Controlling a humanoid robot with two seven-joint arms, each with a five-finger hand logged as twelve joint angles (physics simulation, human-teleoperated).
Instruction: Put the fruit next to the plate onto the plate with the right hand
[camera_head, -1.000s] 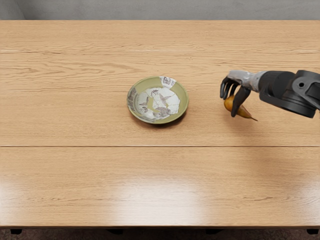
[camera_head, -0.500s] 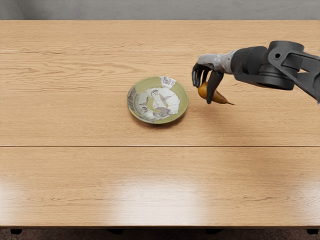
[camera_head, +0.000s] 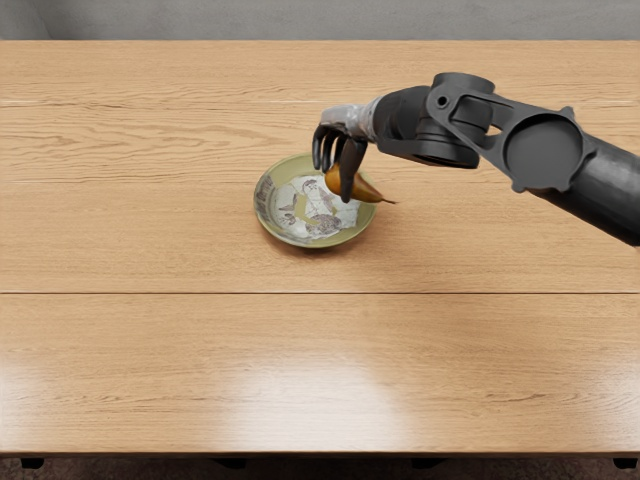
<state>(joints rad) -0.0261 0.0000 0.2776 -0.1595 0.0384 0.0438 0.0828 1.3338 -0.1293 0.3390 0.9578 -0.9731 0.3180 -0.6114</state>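
A green-rimmed plate (camera_head: 272, 215) with a painted figure lies near the middle of the wooden table. My right hand (camera_head: 338, 160) hangs over the plate's right part, its dark fingers curled down around a yellow-orange pear (camera_head: 362, 190). The pear's pointed end sticks out to the right, past the plate's rim. I cannot tell whether the fruit touches the plate or is held just above it. The right arm (camera_head: 520, 140) reaches in from the right edge.
The wooden table (camera_head: 320, 340) stretches wide on all sides of the plate. A grey wall runs behind its far edge. No other objects show.
My right hand carried the pear leftward, from the table right of the plate to above the plate's right part. The plate stayed where it was.
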